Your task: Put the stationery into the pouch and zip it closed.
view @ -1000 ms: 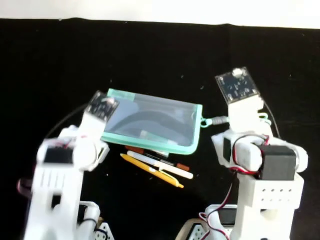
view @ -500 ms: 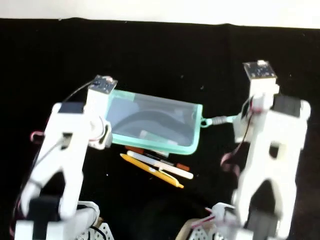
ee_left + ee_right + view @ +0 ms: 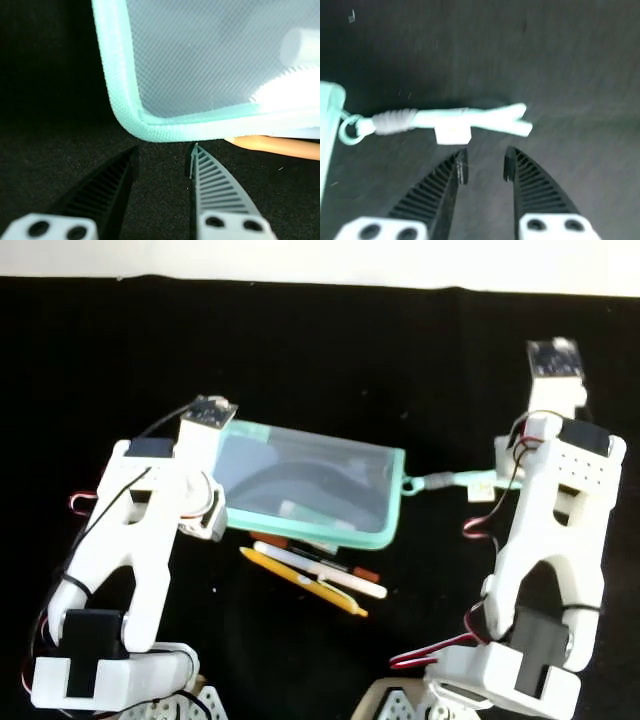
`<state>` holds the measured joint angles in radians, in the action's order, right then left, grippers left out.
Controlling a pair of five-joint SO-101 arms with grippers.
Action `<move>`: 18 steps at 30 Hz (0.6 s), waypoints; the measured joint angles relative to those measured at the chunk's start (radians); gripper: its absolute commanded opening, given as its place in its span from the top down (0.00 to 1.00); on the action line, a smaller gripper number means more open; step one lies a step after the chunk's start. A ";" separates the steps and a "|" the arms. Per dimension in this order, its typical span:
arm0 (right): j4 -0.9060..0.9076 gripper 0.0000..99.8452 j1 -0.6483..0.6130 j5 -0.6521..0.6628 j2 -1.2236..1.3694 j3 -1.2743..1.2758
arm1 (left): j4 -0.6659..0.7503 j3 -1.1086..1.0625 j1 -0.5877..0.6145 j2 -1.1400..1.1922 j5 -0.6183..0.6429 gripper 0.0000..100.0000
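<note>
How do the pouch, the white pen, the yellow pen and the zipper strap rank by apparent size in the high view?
1. pouch
2. white pen and yellow pen, about alike in length
3. zipper strap

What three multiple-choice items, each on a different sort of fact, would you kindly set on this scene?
1. Where is the yellow pen relative to the pouch? A inside it; B beside it on the table; C on top of it.
2. What colour is the pouch's border? A red; B yellow; C mint green.
3. How is the right pincer set by the pull cord? A open, short of the cord; B shut on the cord; C shut on a pen.

Answers: 1 B, the high view shows it lying clear of the pouch; 2 C, the trim is mint green; 3 A, the right wrist view shows a gap, with the cord beyond the tips.
</note>
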<state>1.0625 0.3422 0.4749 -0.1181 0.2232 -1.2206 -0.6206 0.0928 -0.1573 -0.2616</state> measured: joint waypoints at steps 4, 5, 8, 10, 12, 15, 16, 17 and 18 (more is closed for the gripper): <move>-0.078 0.87 0.000 0.157 0.003 0.002 | 0.000 0.000 0.000 0.000 0.000 0.82; -0.089 0.86 0.000 0.193 0.003 0.002 | 0.000 0.000 0.000 0.000 0.000 0.82; -0.104 0.82 0.000 0.322 0.009 0.002 | 0.000 0.000 0.000 0.000 0.000 0.82; -0.104 0.78 0.000 0.419 0.043 0.002 | 0.000 0.000 0.000 0.000 0.000 0.82; -0.104 0.78 0.000 0.509 0.098 0.002 | 0.000 0.000 0.000 0.000 0.000 0.82; -0.104 0.79 0.000 0.628 0.192 0.002 | 0.000 0.000 0.000 0.003 0.000 0.82; -0.104 0.79 0.000 0.649 0.221 0.002 | 0.000 0.000 0.000 0.003 0.000 0.82; -0.104 0.79 0.000 0.664 0.249 -0.008 | 0.000 0.000 0.000 0.003 0.000 0.82; -0.104 0.79 0.000 0.674 0.275 -0.021 | 0.000 0.000 0.000 0.003 0.000 0.82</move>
<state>0.9582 0.3422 1.1485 0.1565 0.2018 -1.2206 -0.6206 0.0928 -0.1542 -0.2616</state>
